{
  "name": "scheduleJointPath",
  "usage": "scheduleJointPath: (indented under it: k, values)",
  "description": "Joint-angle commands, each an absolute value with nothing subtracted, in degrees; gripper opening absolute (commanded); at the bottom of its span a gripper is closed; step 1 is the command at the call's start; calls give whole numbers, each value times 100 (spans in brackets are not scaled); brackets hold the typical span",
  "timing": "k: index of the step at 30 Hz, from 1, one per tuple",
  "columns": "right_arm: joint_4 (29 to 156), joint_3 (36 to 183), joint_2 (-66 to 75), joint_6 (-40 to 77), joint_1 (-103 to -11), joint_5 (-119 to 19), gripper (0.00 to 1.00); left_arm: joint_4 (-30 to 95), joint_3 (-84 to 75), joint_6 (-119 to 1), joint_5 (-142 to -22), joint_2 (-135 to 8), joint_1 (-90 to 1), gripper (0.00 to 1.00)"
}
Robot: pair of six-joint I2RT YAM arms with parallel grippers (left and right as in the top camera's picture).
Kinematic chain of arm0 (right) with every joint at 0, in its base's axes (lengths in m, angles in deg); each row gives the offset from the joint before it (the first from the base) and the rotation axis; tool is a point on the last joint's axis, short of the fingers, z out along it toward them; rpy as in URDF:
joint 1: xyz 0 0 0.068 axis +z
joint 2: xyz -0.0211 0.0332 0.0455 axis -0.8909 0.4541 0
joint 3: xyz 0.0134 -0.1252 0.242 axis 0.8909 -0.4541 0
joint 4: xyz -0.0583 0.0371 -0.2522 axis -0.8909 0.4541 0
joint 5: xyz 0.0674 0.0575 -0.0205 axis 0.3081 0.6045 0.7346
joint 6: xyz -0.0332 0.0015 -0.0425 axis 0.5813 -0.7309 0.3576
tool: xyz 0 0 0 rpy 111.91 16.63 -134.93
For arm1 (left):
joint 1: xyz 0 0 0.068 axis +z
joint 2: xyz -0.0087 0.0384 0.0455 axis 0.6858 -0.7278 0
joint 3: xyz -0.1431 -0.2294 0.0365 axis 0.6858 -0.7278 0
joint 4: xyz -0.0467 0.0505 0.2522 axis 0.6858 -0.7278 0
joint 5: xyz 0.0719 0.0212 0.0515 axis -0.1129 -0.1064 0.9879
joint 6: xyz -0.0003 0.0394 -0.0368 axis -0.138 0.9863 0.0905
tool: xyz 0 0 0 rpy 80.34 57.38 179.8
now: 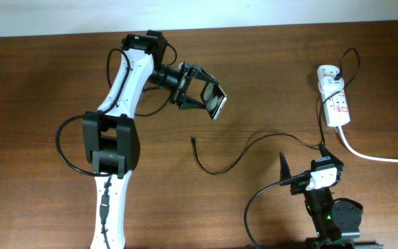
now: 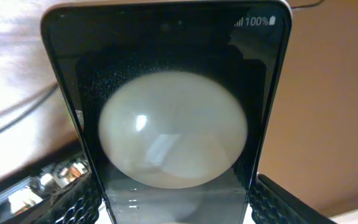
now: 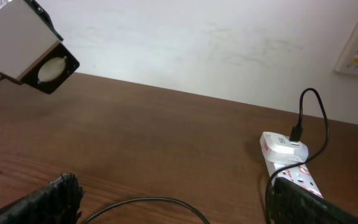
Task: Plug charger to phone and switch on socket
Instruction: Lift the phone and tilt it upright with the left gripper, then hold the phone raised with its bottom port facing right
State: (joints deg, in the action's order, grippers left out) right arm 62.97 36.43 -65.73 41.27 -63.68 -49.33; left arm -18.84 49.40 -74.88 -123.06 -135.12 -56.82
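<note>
My left gripper point(image 1: 200, 95) is shut on the phone point(image 1: 217, 102) and holds it tilted above the table, near the middle. In the left wrist view the phone point(image 2: 166, 93) fills the frame between the finger pads, its glossy screen showing a picture of a large pale round shape. The charger's thin black cable point(image 1: 240, 149) lies curved on the table, its small connector tip point(image 1: 194, 140) free below the phone. The cable runs to the white plug adapter point(image 1: 327, 71) seated in the socket point(image 1: 336, 104) at the far right. My right gripper point(image 1: 302, 173) is open and empty near the front edge.
The socket's thick white cord point(image 1: 378, 158) runs off the right edge. In the right wrist view the socket point(image 3: 294, 171) lies ahead right, the cable point(image 3: 148, 202) passes between my fingers, and the held phone point(image 3: 27, 43) shows top left. A white wall lies behind.
</note>
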Motion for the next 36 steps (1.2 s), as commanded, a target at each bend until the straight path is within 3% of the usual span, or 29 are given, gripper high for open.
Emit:
scheduleJointPath:
  k: [1, 17, 20, 36]
  values:
    - [6326, 3613, -6604, 4064, -6337, -4946, 99, -1915, 5075, -7645, -12885, -13507, -5662, 7]
    - [6326, 3613, -6604, 4064, -6337, -4946, 99, -1998, 5075, -9098, -13152, -13507, -5662, 4]
    - [6326, 3613, -6604, 4064, -6337, -4946, 99, -1998, 5075, -9442, -13143, -13507, -5623, 0]
    - [6326, 3613, -6604, 4064, -6337, -4946, 99, -1996, 5075, -9547, -12934, -13507, -5210, 0]
